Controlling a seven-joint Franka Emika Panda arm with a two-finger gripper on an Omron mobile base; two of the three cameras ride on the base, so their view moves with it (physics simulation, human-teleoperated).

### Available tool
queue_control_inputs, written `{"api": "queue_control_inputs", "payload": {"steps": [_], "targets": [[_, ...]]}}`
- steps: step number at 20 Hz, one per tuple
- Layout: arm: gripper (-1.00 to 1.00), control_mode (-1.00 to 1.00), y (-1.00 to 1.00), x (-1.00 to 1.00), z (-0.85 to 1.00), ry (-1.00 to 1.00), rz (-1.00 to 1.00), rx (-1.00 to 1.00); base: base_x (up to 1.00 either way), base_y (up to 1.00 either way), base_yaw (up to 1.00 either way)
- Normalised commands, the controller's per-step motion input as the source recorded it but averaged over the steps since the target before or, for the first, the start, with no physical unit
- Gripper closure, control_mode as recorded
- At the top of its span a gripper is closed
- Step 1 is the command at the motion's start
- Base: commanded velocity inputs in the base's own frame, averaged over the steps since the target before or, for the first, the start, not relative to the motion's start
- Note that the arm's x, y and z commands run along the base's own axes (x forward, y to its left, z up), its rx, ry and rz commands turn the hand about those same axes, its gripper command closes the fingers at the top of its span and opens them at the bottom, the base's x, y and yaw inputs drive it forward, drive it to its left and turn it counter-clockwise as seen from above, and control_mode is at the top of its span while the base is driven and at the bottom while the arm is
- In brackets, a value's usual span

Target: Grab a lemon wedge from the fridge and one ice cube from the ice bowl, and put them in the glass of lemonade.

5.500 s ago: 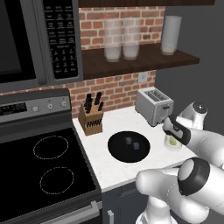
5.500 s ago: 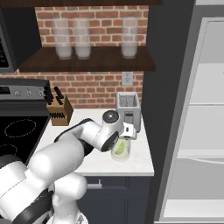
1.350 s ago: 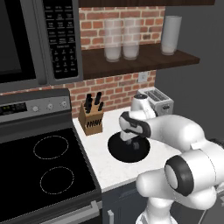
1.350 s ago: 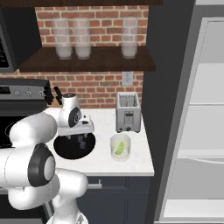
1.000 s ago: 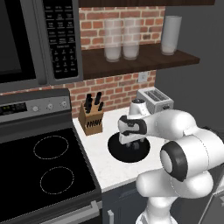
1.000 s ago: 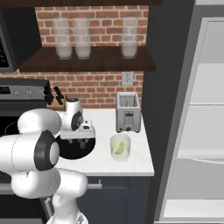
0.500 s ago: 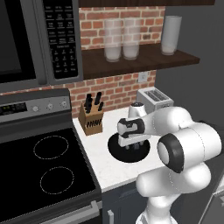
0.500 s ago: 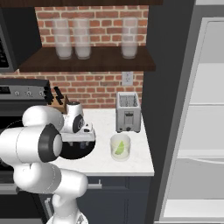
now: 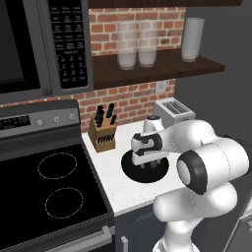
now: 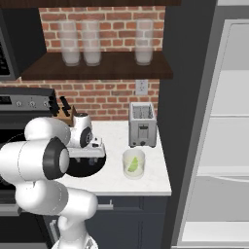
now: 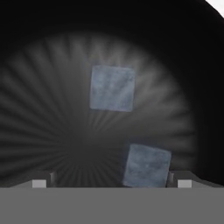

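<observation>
1. Left base view: the white arm reaches forward over the counter, and its gripper (image 9: 149,166) hangs low above the ice bowl (image 9: 133,170), a shallow black dish directly beneath it. A knife block (image 9: 102,136) stands beyond the gripper to its left, and a toaster (image 9: 171,110) lies behind it to the right. Whether the jaws are parted cannot be told here.

2. Right base view: the gripper (image 10: 90,156) points down into the ice bowl (image 10: 96,167). The glass of lemonade (image 10: 133,163) stands on the counter to the gripper's right, near but apart, with the lemon wedge (image 10: 132,166) already inside it. Further right, the fridge (image 10: 228,121) stands open.

3. Hand view: the fingertips (image 11: 40,182) sit wide apart with an ice cube between them. This cube (image 11: 146,166) lies just beside the right fingertip; a second cube (image 11: 112,88) lies farther ahead. The near cube is probably light, hard and slippery, so squeezing two flat opposite faces squarely looks safest.
</observation>
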Motion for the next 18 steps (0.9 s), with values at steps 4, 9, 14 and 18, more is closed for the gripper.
{"api": "queue_control_inputs", "payload": {"steps": [4,9,14,18], "targets": [[-1.0,-1.0,0.08,0.0,0.0,0.0,0.0,0.0,0.0,0.0,0.0],[-1.0,-1.0,0.06,-0.14,0.0,0.0,-0.02,0.01,0.0,0.0,0.0],[-1.0,-1.0,0.13,-0.14,0.0,0.0,-0.02,0.01,0.0,0.0,0.0],[-1.0,-1.0,0.01,0.09,0.0,0.0,-0.02,0.0,0.0,0.0,0.0]]}}
